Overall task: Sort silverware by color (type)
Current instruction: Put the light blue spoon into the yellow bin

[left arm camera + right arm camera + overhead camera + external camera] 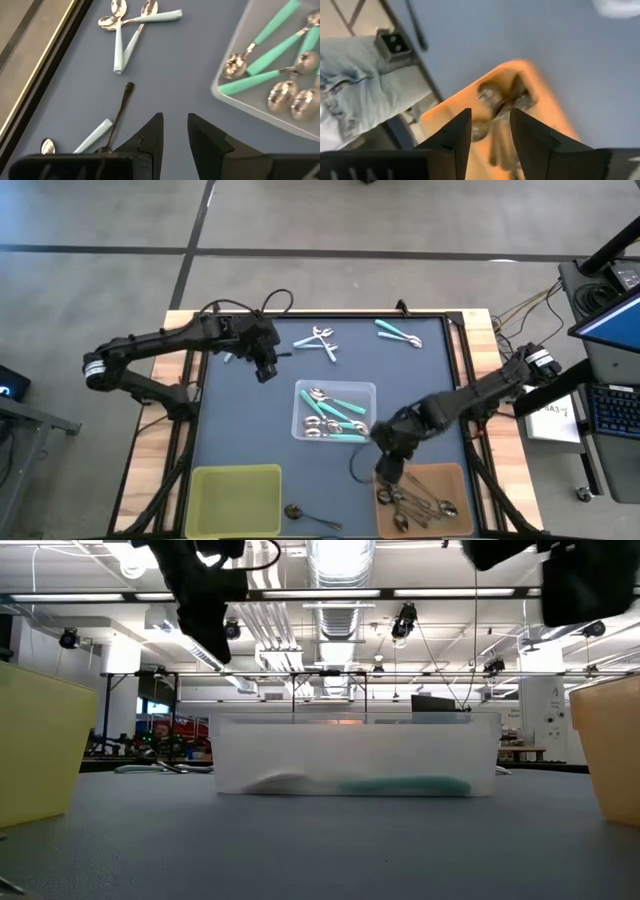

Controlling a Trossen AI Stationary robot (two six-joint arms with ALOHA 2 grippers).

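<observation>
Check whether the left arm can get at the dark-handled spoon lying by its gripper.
Probably yes: the left gripper hovers open just beside the dark-handled spoon, nothing lying over it; a pale-handled spoon sits close alongside.

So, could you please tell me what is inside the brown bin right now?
The brown bin holds a heap of dark, all-metal spoons. The right gripper hangs over its far left corner, jaws apart, hiding part of the heap, so no exact count is possible.

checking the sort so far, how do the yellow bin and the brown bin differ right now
The yellow bin shows no spoons inside, while the brown bin holds a heap of dark all-metal spoons. The yellow bin has no arm over it; the right pincer hangs open above the brown bin's edge. Both are rectangular bins at the same table edge.
</observation>
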